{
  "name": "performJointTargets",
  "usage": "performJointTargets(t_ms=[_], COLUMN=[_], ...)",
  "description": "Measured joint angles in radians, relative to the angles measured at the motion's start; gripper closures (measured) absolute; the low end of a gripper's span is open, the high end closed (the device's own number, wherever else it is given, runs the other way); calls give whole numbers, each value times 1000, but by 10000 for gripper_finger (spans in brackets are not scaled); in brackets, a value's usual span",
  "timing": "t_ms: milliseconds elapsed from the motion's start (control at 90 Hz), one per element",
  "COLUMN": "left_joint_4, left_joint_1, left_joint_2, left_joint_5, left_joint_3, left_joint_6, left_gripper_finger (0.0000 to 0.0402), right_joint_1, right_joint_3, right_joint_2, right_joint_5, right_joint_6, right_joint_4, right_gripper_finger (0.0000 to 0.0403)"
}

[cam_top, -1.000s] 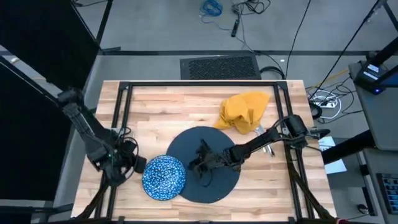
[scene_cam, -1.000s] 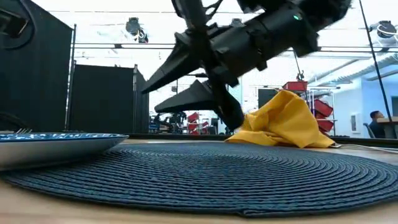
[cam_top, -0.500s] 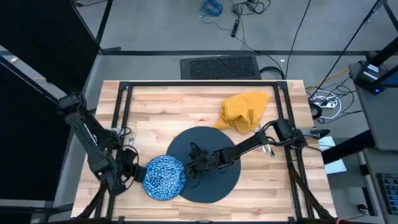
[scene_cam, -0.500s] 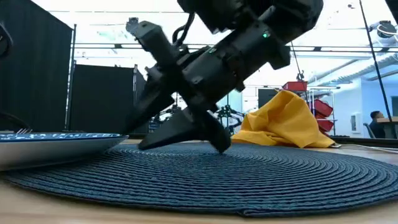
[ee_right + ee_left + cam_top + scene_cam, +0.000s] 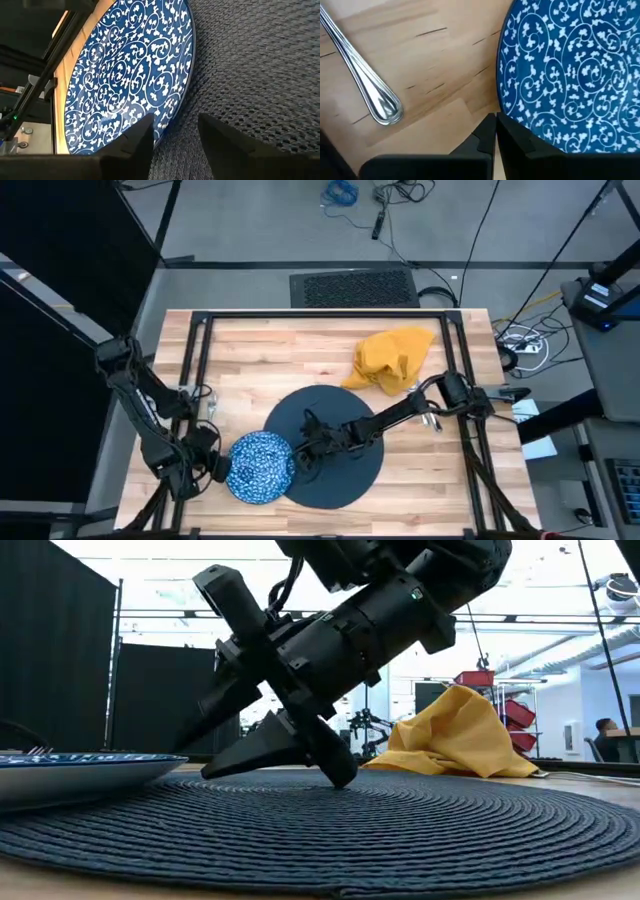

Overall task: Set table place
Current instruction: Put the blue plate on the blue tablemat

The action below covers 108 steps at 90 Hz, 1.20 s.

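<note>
The bench (image 5: pixel 260 345) is a pale plank top inside a black metal frame, standing on a grey floor with loose cables and a dark floor mat beyond its far edge. The low view looks across it into a bright room with black partition panels on the left and red bins farther back.

At the left, the left gripper (image 5: pixel 212 468) sits low at the near-left part of the bench, right at the rim of the blue-and-white patterned dish (image 5: pixel 262 466). Its jaws are together. A piece of silver cutlery (image 5: pixel 362 80) lies on the bare wood just beside the dish, apart from it.

The dish overlaps the left edge of the large round dark blue-grey woven mat (image 5: pixel 335 445), which lies flat near the bench's middle. The right gripper (image 5: pixel 303 457) reaches across this mat, jaws apart, tips down on the weave just beside the dish's rim. Nothing lies in the dish.

To the right and farther back, the mustard-yellow napkin (image 5: pixel 391 358) sits crumpled in a heap, with more silver cutlery (image 5: pixel 428 416) just beside its near edge.
</note>
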Motion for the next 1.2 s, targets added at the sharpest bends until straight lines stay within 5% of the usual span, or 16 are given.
performJointTargets(t_ms=[411, 533, 933, 1200], left_joint_4=[76, 78, 63, 73], left_joint_1=[1, 0, 3, 3], left_joint_2=[22, 22, 22, 22], left_joint_5=[-10, -82, -88, -80], left_joint_3=[0, 0, 0, 0], left_joint_6=[0, 65, 31, 1], left_gripper_finger=[402, 399, 319, 312], right_joint_1=[0, 0, 0, 0], right_joint_3=[0, 0, 0, 0], right_joint_2=[0, 0, 1, 1], right_joint_5=[-1, 0, -1, 0], right_joint_6=[-8, -14, -21, -24], right_joint_4=[0, 0, -1, -1], right_gripper_finger=[257, 257, 257, 257])
